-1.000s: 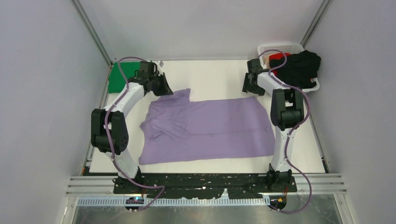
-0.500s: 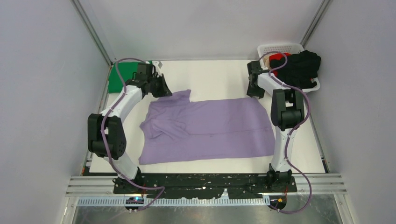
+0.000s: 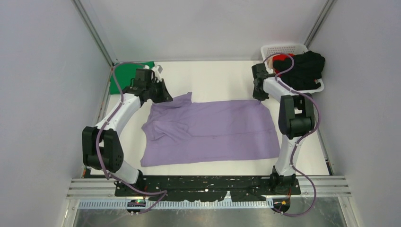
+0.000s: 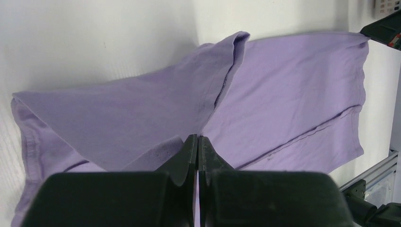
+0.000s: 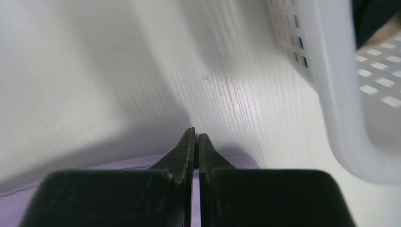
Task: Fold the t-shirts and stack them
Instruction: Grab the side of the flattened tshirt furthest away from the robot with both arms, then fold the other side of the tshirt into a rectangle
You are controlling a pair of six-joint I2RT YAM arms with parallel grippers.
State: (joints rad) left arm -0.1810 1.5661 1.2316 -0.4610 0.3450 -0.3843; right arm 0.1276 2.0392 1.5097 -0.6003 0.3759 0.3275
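Observation:
A lavender t-shirt (image 3: 217, 130) lies spread across the white table, with rumpled folds at its left end. My left gripper (image 3: 165, 96) is at its far left edge. In the left wrist view this gripper (image 4: 197, 138) is shut, pinching a raised fold of the lavender cloth (image 4: 293, 85). My right gripper (image 3: 259, 98) sits at the shirt's far right corner. In the right wrist view it (image 5: 196, 132) is shut, with lavender cloth (image 5: 118, 163) between and under its fingers. A green t-shirt (image 3: 124, 76) lies at the far left corner of the table.
A white perforated basket (image 3: 283, 47) stands at the far right corner, holding a black t-shirt (image 3: 305, 68) and a red one (image 3: 283, 57). Its wall (image 5: 340, 104) is close to the right of my right gripper. Grey walls enclose the table on three sides.
My right gripper came down onto the shirt's far right corner and shut. My left arm moved a little toward the near side, still holding the far left edge of the shirt.

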